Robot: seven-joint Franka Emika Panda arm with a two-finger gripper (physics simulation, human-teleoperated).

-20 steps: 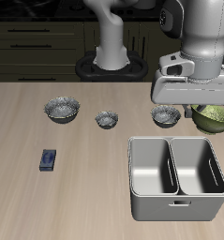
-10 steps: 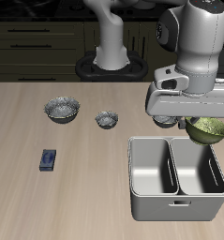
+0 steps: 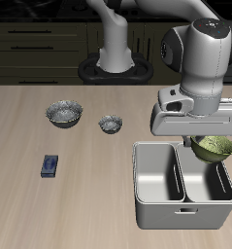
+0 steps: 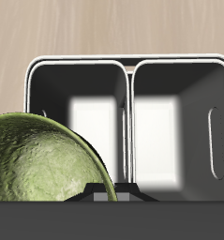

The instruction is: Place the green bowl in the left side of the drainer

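Since a second ago the arm has swung forward from behind the drainer [image 3: 183,185] and carried the green bowl [image 3: 214,148] toward the bench's front edge, so the bowl now hangs tilted over the back rim of one of the drainer's two compartments, the one farther from the grey bowls, rather than over bare bench [image 3: 49,209] behind it. From outside, the tool [image 3: 202,142] is mostly hidden under the wrist housing, but the bowl hangs clear of any support, so I judge the jaws clamped on its rim. Two grey patterned bowls [image 3: 65,114] and a small blue block [image 3: 50,165] sit well apart from the action. Through the wrist camera, the bowl's mottled underside [image 4: 43,159] fills the lower left, partly covering the left of the two empty compartments [image 4: 127,117]. Transport is nearly done; next comes centring the bowl over the left compartment, lowering and releasing.
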